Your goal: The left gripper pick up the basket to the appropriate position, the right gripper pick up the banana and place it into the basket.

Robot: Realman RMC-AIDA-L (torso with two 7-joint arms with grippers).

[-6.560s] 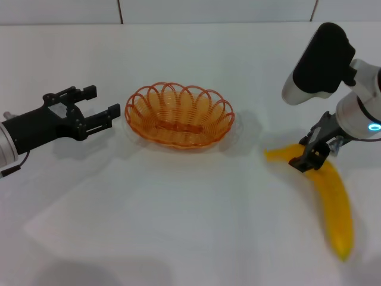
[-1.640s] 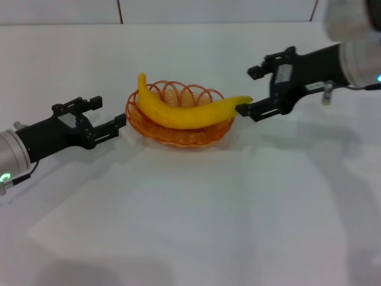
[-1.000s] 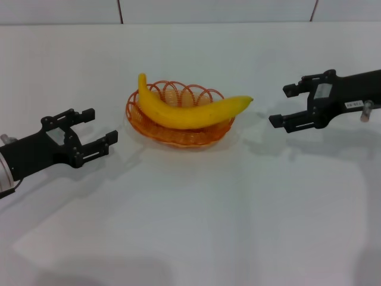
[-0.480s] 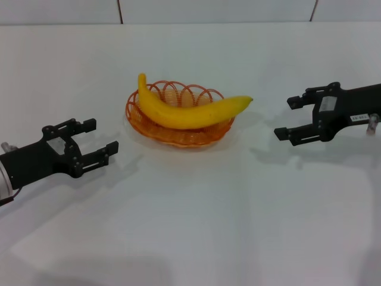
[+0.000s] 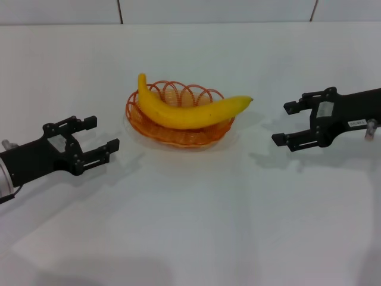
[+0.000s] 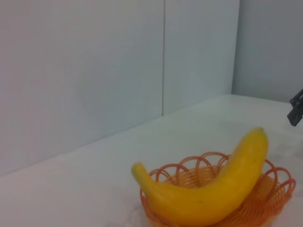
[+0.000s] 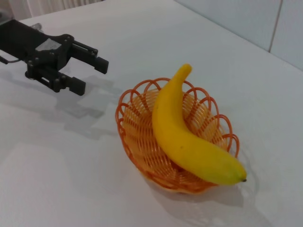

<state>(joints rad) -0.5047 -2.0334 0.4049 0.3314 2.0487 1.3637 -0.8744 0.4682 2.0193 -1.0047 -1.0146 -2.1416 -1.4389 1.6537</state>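
The yellow banana lies across the orange wire basket in the middle of the table, both ends reaching past the rim. It also shows in the left wrist view and the right wrist view, resting in the basket. My left gripper is open and empty, left of the basket and apart from it; it also shows in the right wrist view. My right gripper, with its white label, is open and empty, right of the banana's tip.
The white table spreads around the basket. A pale tiled wall runs along its far edge. A dark tip of the other gripper shows at the edge of the left wrist view.
Over the last second both open grippers have drawn back a little from the basket, then held nearly still. Before that, my right gripper put the banana into the basket.
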